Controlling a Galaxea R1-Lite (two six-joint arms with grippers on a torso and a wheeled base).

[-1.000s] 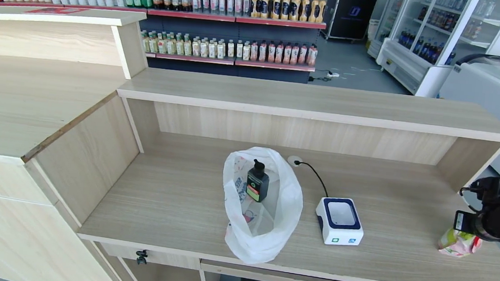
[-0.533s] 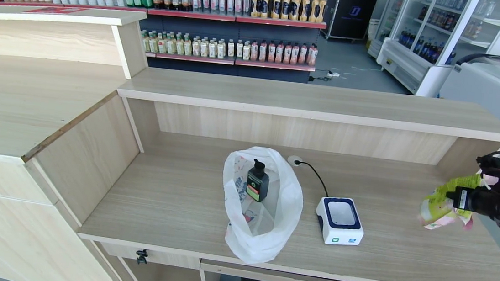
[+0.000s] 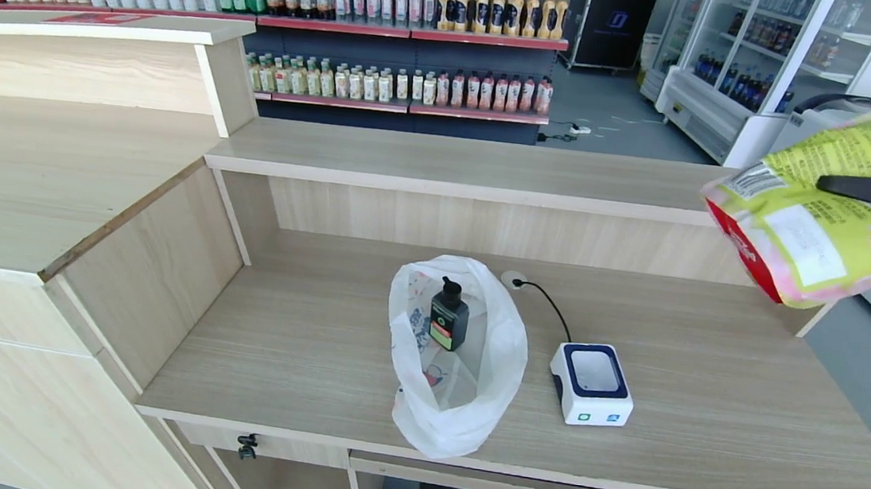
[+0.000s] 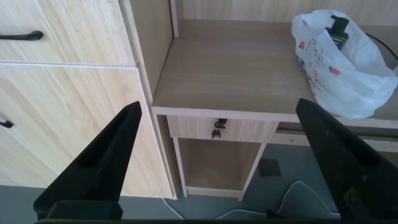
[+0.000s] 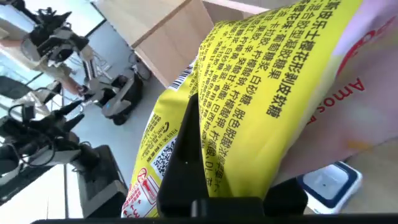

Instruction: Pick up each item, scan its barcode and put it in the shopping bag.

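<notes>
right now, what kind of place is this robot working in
Most likely a small shop's checkout. Shelves of bottled drinks and glass-door fridges fill the room behind, and a barcode scanner sits beside a shopping bag on the wooden counter, while the right gripper holds a snack packet.

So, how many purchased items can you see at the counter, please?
2: a black pump bottle upright in the white plastic shopping bag; a yellow-green snack pouch in the right gripper. More may be hidden.
</notes>
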